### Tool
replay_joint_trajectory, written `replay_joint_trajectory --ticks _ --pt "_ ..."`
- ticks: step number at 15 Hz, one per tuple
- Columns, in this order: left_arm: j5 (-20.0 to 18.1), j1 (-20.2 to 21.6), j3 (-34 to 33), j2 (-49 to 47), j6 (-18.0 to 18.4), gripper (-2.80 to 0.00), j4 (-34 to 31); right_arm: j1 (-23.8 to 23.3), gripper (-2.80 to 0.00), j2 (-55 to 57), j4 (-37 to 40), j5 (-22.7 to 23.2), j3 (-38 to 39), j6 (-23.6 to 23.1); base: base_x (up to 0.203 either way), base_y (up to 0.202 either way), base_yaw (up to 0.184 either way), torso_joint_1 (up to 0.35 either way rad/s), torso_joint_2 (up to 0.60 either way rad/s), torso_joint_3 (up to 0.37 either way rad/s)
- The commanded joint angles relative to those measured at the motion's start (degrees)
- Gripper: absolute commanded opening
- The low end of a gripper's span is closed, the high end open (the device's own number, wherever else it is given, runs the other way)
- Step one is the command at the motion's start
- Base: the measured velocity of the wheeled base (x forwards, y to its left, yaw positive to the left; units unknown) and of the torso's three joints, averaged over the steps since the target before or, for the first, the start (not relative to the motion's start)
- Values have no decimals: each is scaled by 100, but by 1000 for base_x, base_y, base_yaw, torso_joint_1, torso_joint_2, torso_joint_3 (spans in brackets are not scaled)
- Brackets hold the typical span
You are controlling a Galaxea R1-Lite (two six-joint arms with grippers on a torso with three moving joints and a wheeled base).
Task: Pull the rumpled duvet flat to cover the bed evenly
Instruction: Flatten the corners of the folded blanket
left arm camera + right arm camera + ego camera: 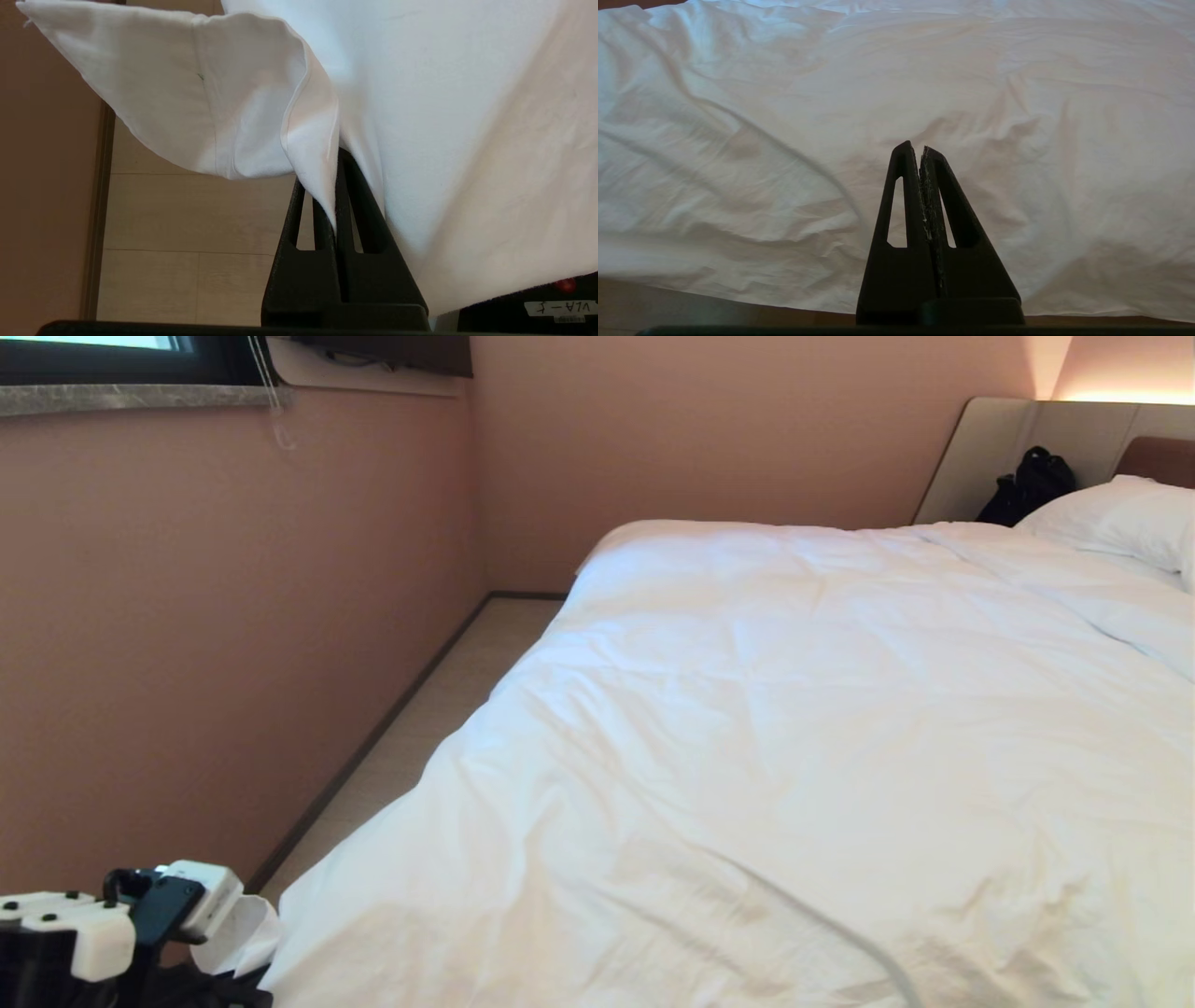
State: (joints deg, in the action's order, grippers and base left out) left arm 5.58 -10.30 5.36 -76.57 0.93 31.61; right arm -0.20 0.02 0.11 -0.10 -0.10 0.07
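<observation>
The bed (1008,439) is almost wholly under the duvet (794,756), which lies creased and spills off the near-left corner toward the floor (439,700). The left gripper (334,186) pinches that corner's hem. Best to draw it out and down steadily — no jerk — keeping tension even. The right gripper (920,154) hangs closed, empty, above the duvet.

Floor strip (439,709) between wall (233,616), duvet (794,756) passable.
</observation>
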Motion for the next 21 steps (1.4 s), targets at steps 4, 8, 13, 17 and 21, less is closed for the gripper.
replay_joint_trajectory --ticks 4,8,13,17,21 --pt "-75 -2 -159 -12 -5 -280 35 2 -280 -2 -2 1 1 -7 0 0 0 0 0 0" --pt "-167 2 -433 2 -35 -280 51 0 -280 -2 -2 1 1 -7 0 0 0 0 0 0" --pt "-268 2 -466 81 -49 -280 47 2 -280 -2 -2 1 1 1 0 0 0 0 0 0" --pt "-305 2 -512 98 -145 -280 38 2 -280 1 -2 1 -5 -7 0 0 0 0 0 0" --pt "-321 2 -536 98 -154 -280 47 2 -280 6 -2 1 1 1 0 0 0 0 0 0"
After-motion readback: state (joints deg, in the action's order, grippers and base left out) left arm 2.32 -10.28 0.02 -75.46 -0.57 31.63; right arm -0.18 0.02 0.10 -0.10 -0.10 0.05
